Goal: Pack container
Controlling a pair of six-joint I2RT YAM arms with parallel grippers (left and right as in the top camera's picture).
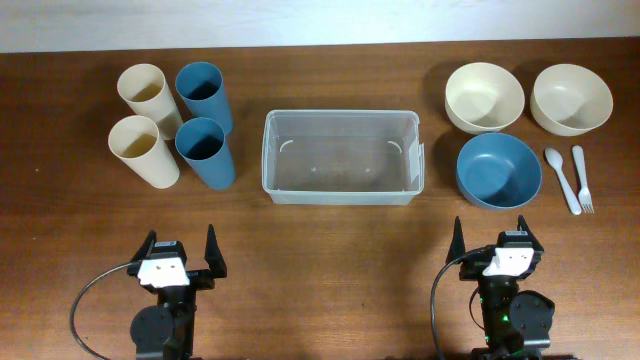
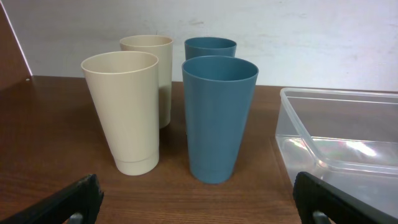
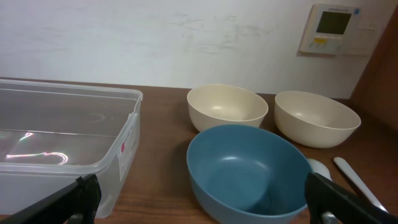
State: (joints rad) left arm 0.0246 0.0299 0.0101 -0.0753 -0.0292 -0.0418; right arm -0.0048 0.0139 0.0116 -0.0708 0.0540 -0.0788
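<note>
Two black arms are seen at the near edge of the brown wooden table (image 1: 330, 280), one toward its left corner and one toward its right. The left gripper (image 1: 181, 240) is formed of two black, tapering, blade-like fingers (image 1: 211, 252), with a white rectangular block (image 1: 165, 267) bearing small dark marks set between them. A thin black cable (image 1: 84, 300) is attached beside the rounded black joint below. The right gripper (image 1: 495, 236) is built alike, with a white wrist block (image 1: 511, 262) and a thin black side cable (image 1: 437, 298). A small green light (image 1: 507, 320) is shown on its round black joint. In the wrist views the fingertips (image 2: 71, 200) are seen as matte black wedges.
</note>
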